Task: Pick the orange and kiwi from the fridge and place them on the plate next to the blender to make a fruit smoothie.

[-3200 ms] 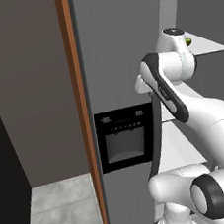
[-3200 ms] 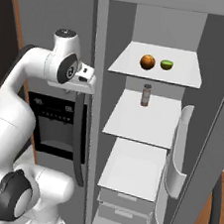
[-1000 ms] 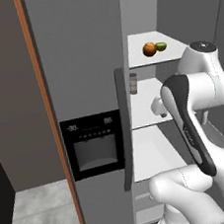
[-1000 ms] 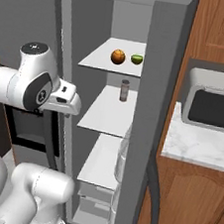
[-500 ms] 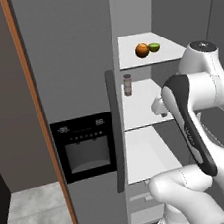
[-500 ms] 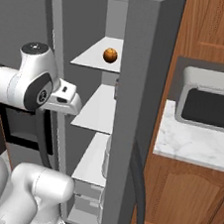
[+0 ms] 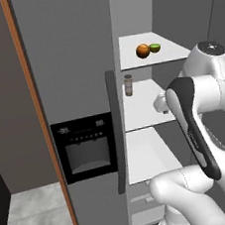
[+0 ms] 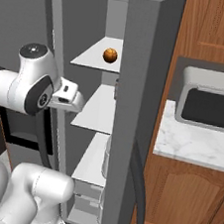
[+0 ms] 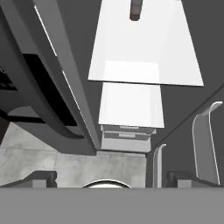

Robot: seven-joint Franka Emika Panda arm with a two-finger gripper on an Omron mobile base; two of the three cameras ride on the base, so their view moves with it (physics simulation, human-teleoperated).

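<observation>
We are facing the open fridge (image 7: 73, 64), where the orange (image 7: 143, 51) is sitting on the top white shelf (image 7: 147, 55) with the kiwi (image 7: 154, 47) just beside it, a small gap between them. One shelf down, a small brown jar (image 7: 128, 85) is standing toward the back. Our end effector (image 9: 111, 177) is hanging empty in front of the lower shelves, its finger tips spread wide and pointing downward, well below the fruit. We are judging the orange to be light, firm and prone to rolling, so we would be closing across its widest middle. The kiwi looks smaller and softer, with a flat face, so a gentle pinch across its rounded sides seems safest.
</observation>
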